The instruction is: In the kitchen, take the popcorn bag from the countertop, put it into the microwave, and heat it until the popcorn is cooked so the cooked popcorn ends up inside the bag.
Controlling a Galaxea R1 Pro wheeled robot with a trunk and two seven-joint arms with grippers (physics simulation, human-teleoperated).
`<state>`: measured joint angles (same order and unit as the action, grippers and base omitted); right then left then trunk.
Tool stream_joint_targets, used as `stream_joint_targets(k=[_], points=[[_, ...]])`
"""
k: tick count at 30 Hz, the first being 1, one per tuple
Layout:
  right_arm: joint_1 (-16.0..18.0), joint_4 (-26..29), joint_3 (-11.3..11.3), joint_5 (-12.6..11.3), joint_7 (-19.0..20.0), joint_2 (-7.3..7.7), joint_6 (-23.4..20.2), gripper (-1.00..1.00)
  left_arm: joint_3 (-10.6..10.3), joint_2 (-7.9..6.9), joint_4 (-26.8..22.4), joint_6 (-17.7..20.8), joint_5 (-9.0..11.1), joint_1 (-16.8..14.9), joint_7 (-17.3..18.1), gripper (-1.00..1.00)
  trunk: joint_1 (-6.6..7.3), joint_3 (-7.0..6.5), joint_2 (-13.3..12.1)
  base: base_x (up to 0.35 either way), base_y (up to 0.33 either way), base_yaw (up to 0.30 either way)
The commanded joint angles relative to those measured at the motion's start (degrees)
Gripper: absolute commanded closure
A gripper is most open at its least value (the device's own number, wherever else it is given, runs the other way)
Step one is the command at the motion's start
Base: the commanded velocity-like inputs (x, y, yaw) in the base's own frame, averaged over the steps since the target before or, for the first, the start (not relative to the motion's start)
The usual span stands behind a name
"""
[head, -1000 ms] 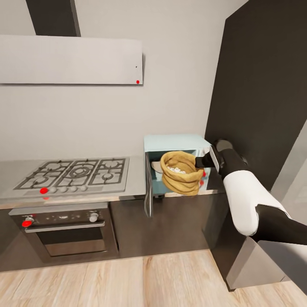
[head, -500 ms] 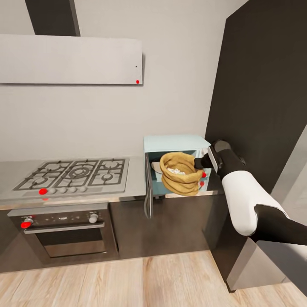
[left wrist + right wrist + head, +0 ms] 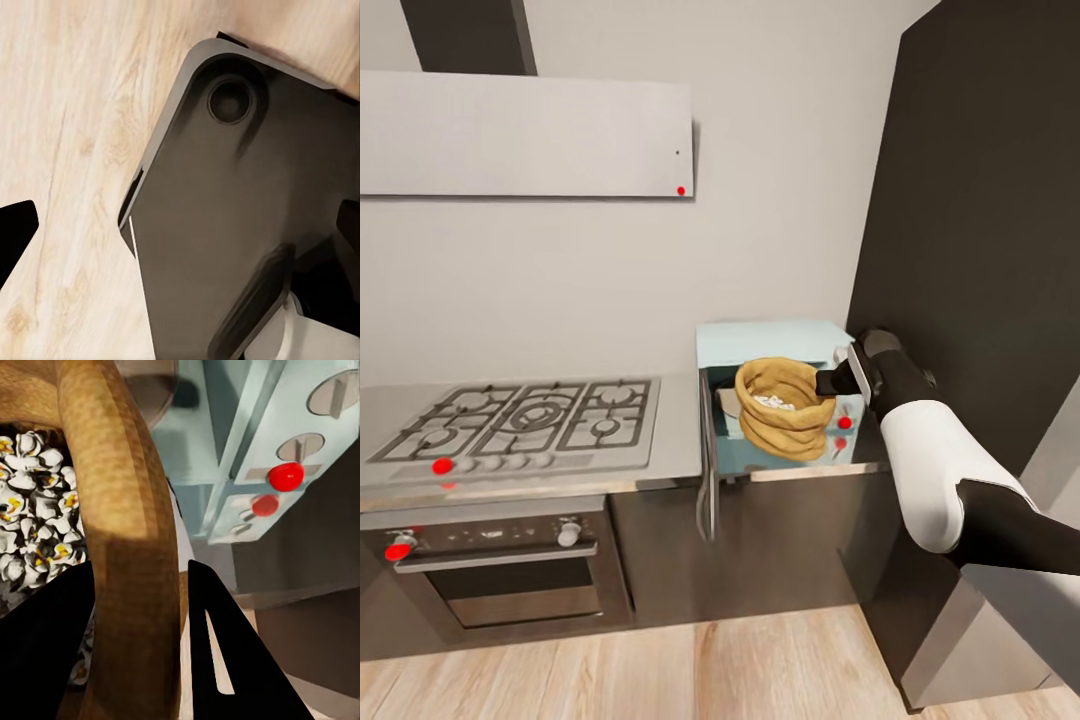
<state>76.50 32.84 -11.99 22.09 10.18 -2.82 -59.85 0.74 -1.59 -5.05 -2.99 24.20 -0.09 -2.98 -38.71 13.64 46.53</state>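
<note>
Here, popcorn bag (image 3: 784, 420) held at the open microwave (image 3: 765, 345) mouth, right end of the countertop (image 3: 680, 440), door (image 3: 707, 455) swung out over the front edge. Right fingers (image 3: 225, 660) clamped on the bag's rolled rim, one inside, one outside. White popcorn (image 3: 34, 517) inside the bag. Microwave interior mostly blocked by the bag. Right arm (image 3: 930, 470) reaching forward, forearm angled up to the rim. Left fingers: state not discernible, just floor (image 3: 67, 150) and dark robot base (image 3: 240, 210).

Tan popcorn bag (image 3: 784, 410) of white popcorn (image 3: 30, 502) before open microwave (image 3: 765, 345).
</note>
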Motion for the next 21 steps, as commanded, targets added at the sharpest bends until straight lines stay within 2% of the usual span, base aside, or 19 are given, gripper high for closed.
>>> stream_joint_targets(k=[1, 10, 16, 21], points=[[0.05, 0.06, -0.40, 0.59, 0.45, -0.08, -0.15, 1.00, 0.05, 0.01, -0.09, -0.09, 0.09, -0.01, -0.12, -1.00, -0.03, 0.08, 0.05, 0.192, 0.000, 0.000], [-0.39, -0.13, -0.40, 0.28, 0.25, -0.16, -0.15, 1.00, 0.13, 0.01, -0.04, -0.09, 0.14, -0.03, -0.17, -1.00, -0.03, 0.08, 0.05, 0.044, 0.000, 0.000], [-0.47, -8.05, -0.44, 0.32, -0.54, -0.05, -0.15, 1.00, 0.07, 0.01, -0.11, -0.09, 0.13, -0.02, -0.12, -1.00, -0.03, 0.08, 0.05, 0.000, 0.000, 0.000], [-0.48, -8.89, -0.61, 0.32, -0.44, 0.46, -0.15, 1.00, 0.10, 0.01, -0.13, -0.09, 0.12, -0.03, -0.13, -1.00, -0.03, 0.08, 0.05, 0.000, 0.000, 0.000]])
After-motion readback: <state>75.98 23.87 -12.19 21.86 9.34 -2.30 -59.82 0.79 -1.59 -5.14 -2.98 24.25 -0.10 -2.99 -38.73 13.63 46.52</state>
